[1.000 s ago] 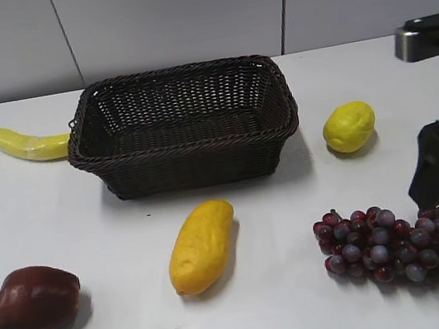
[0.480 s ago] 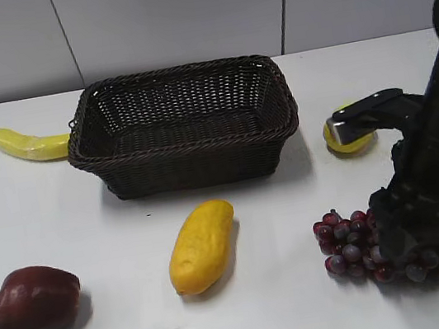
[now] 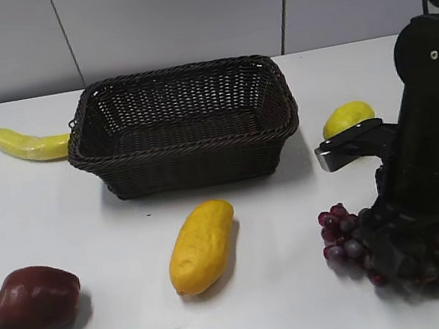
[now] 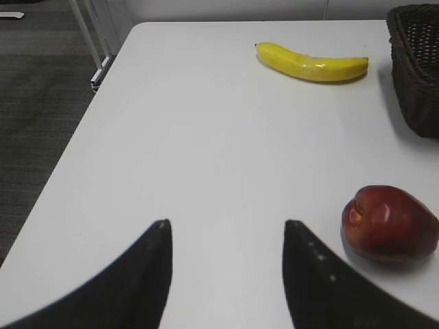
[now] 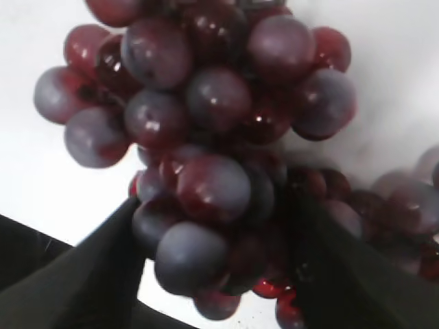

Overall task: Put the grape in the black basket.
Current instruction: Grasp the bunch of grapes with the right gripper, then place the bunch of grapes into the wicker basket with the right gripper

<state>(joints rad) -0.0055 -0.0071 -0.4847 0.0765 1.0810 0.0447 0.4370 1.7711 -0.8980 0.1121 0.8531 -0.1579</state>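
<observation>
Lowered further onto the grape [image 3: 344, 237] at the front right edge, right gripper [image 5: 219, 226] fingers straddle it; middle berries hidden. Left gripper [image 4: 226, 233] open wide. Basket [image 3: 185, 149] sits back-centre.

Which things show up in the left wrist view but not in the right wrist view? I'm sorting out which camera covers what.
Only the left wrist view shows the banana, the apple, a corner of the basket, the floor beyond the table edge and the left gripper, open over bare table.

Only the right wrist view shows the grapes, filling the frame, with the right gripper and its fingers on either side of the bunch.

Both show the white table.
</observation>
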